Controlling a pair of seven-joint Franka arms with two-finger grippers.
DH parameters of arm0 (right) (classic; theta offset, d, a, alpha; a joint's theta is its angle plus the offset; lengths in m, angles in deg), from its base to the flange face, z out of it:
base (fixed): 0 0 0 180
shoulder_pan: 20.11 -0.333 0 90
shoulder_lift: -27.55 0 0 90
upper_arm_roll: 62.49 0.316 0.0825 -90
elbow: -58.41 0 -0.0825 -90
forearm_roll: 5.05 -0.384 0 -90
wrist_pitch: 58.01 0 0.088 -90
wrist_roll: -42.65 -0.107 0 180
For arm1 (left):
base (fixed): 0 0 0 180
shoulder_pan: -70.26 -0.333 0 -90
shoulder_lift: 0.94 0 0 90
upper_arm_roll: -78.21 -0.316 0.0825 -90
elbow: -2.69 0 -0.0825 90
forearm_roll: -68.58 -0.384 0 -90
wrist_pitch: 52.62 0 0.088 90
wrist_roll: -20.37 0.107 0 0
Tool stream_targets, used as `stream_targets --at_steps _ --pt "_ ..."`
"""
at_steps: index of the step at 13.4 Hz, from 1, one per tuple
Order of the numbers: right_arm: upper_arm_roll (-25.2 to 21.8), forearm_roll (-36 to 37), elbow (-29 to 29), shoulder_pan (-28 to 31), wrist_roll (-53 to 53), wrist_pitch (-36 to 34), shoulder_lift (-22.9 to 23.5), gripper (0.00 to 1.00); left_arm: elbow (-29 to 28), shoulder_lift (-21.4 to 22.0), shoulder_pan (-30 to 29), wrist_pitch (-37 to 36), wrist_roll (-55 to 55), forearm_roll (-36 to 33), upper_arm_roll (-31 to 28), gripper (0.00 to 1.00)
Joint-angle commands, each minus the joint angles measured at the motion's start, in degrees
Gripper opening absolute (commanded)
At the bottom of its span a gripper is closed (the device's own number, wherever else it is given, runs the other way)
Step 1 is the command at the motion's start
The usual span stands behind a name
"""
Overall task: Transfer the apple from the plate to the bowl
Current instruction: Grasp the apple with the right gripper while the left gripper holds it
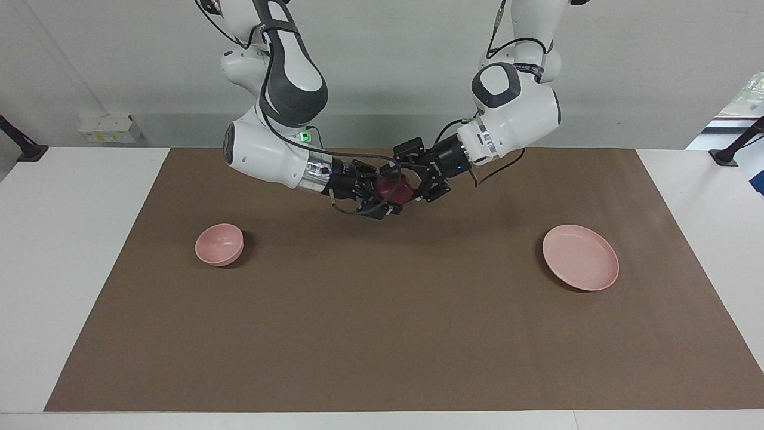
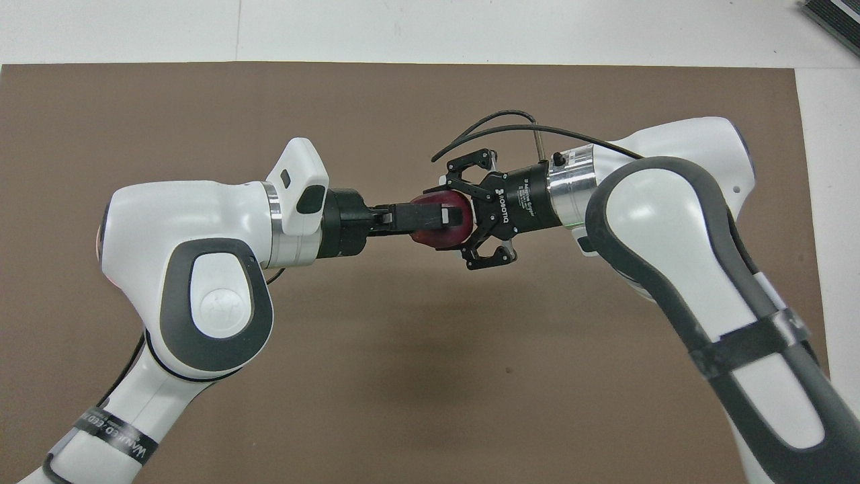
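The dark red apple is up in the air over the middle of the brown mat, between my two grippers; it also shows in the overhead view. My left gripper is open, with its fingers above and below the apple. My right gripper meets it head-on, and is shut on the apple. The pale pink plate lies bare toward the left arm's end. The small pink bowl stands toward the right arm's end with nothing in it. Both are hidden under the arms in the overhead view.
A brown mat covers most of the white table. A black stand is at one back corner and another at the other.
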Motion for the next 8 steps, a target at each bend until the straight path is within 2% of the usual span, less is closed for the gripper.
stream_targets --at_steps 1,5,8 --pt "-0.2 1.5 3.2 0.7 4.1 0.0 -2.0 0.0 0.7 0.2 -0.7 -0.2 -5.0 -7.3 -0.1 1.0" --pt "-0.3 2.9 3.9 1.4 6.6 0.0 -2.3 0.0 1.9 0.2 -1.4 -0.8 -7.0 -17.8 -0.4 1.0" --pt "-0.3 11.3 4.6 3.5 12.0 0.0 -2.3 0.0 1.9 0.1 -3.5 -0.9 -7.2 -25.0 -0.5 1.0"
